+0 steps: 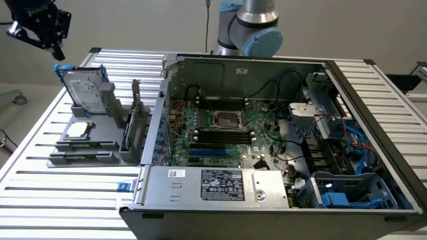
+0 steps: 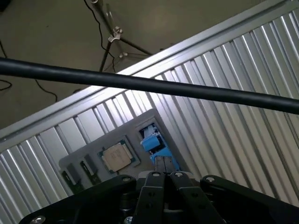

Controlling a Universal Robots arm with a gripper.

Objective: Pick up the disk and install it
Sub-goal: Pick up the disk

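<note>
Overhead, the jaws hang clenched and empty — 1 disk (image 1: 85, 90) stands upright below.

tool (image 1: 58, 54) hangs high, tilted downward — fingers (image 2: 153, 186) pressed together (nothing between them); arm (image 1: 252, 27) upright.

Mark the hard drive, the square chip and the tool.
Silver-grey rectangular metal hard drive with blue rails (image 1: 85, 92): exterior view, on its white label.
Small square silver chip (image 1: 77, 130): exterior view, on its top face.
Black tool (image 1: 58, 53): exterior view, at its fingertips.
</note>
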